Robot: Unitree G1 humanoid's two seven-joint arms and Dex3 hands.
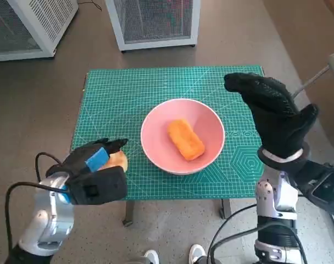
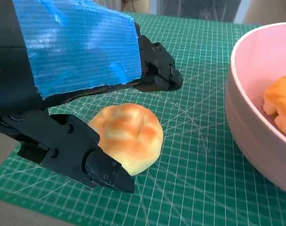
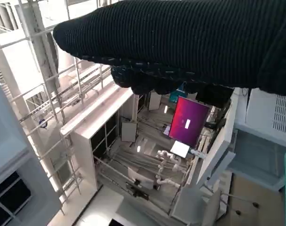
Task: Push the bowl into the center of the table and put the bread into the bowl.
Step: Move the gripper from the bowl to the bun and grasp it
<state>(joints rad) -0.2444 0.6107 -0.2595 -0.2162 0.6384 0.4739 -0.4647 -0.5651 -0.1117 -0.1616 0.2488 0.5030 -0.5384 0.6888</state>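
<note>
A pink bowl (image 1: 154, 135) stands near the middle of the green mat (image 1: 123, 91), with an oblong orange bread (image 1: 185, 139) lying inside it. A round golden bread roll (image 1: 119, 160) sits on the mat near the front left edge, left of the bowl. My left hand (image 1: 93, 168) reaches around the roll. In the left wrist view the roll (image 2: 129, 136) lies between the spread fingers of that hand (image 2: 82, 70), one lower finger against it and the upper ones apart from it; the bowl (image 2: 256, 132) is close by. My right hand (image 1: 274, 113) hovers raised over the mat's right side, tilted upward and holding nothing.
White mesh cabinets (image 1: 156, 22) stand on the floor behind the table. A person's shoes (image 1: 151, 256) show at the front edge. The right wrist view shows the glove (image 3: 190, 37), a room with a lit screen and cabinets, and a bit of the green mat.
</note>
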